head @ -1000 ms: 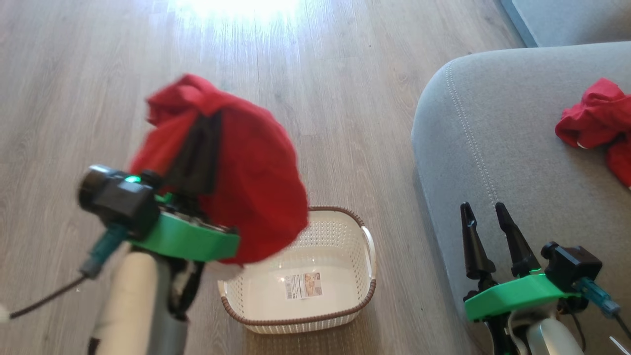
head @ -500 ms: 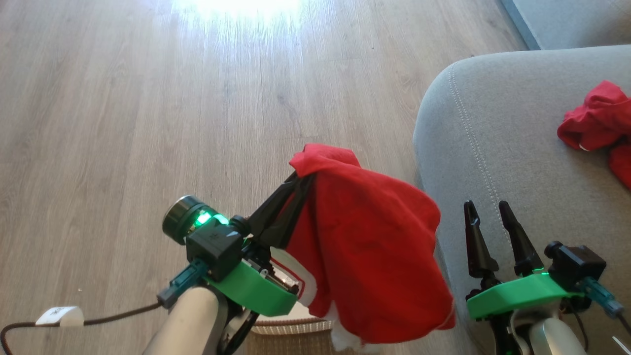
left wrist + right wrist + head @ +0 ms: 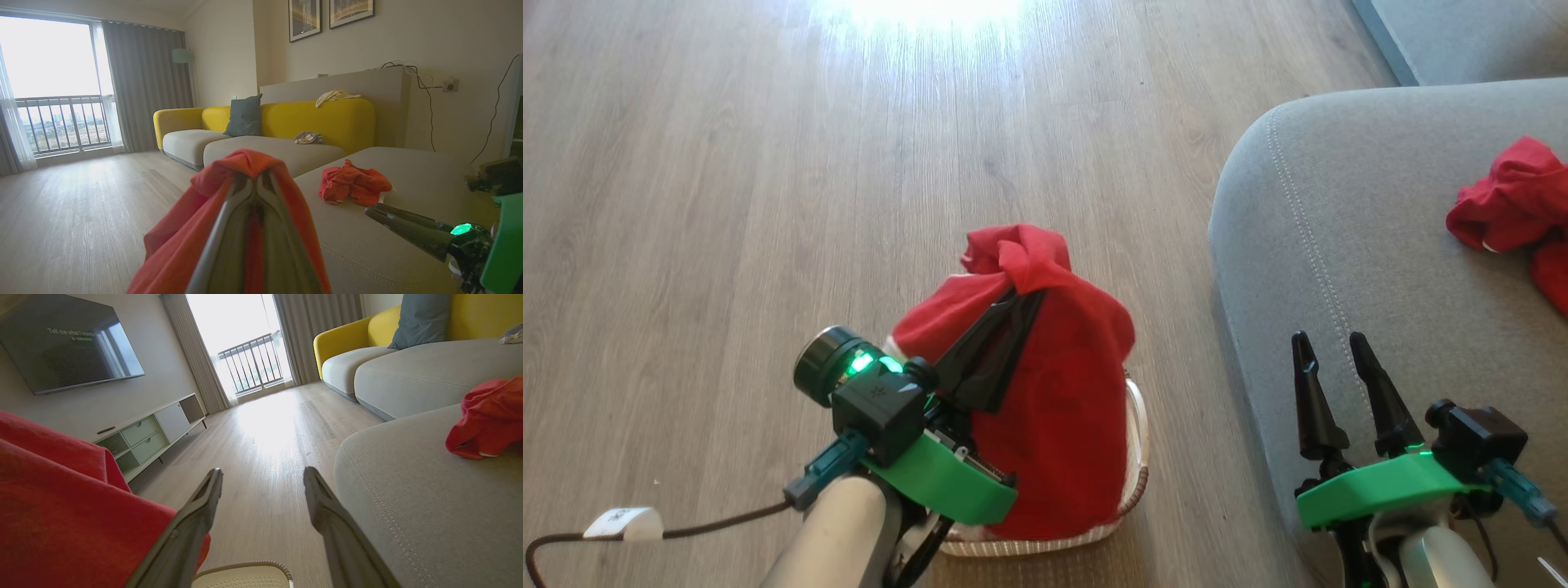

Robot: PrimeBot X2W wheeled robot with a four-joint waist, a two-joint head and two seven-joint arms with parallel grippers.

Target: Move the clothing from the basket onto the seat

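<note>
Step in hand, as I read it: carrying 2nd garment, basket to seat. The left gripper [image 3: 1023, 298], long dark fingers pinched together on a bunched fold of a soft bright-red fabric garment [image 3: 1062, 408], holds it draped above the small cream perforated plastic basket w/ brown woven-look rim [image 3: 1137, 482], apart from the big grey upholstered sofa cushion w/ pale double stitching [image 3: 1339, 229]. Another crumpled red garment [image 3: 1511, 192] lies on that cushion. The right gripper [image 3: 1329, 343]: fingers apart, nothing btwn them. Next move prob. calls for swinging the load over the cushion's rounded corner, hem clear, then letting go.
</note>
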